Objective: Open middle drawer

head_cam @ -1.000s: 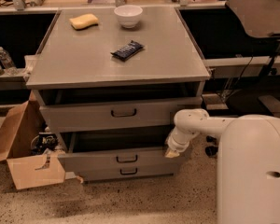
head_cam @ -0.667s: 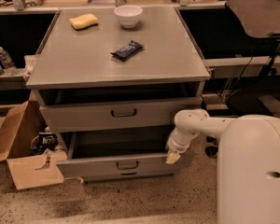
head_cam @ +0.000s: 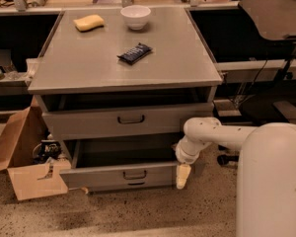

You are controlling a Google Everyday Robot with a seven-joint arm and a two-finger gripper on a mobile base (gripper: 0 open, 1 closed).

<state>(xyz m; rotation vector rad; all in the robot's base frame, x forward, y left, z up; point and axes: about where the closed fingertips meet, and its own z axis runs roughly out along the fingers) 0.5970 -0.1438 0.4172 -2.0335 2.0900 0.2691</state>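
Note:
The grey cabinet [head_cam: 123,68] has three drawers. The middle drawer [head_cam: 98,177] is pulled well out, its dark inside showing, and its small dark loop handle [head_cam: 134,174] sits at the centre of the front. My gripper [head_cam: 182,177] points down at the right end of that drawer's front, touching or very close to its corner. The top drawer [head_cam: 89,122], with the tallest front, stands slightly out. Only a thin strip of the bottom drawer [head_cam: 135,184] shows under the middle one.
An open cardboard box [head_cam: 24,157] lies on the floor left of the cabinet, next to the drawer's left corner. A white bowl [head_cam: 135,16], a yellow sponge [head_cam: 89,22] and a dark snack bar [head_cam: 134,53] lie on top. My white body [head_cam: 271,181] fills the lower right.
The middle drawer has slid further out towards me. My gripper has opened fully at its right end.

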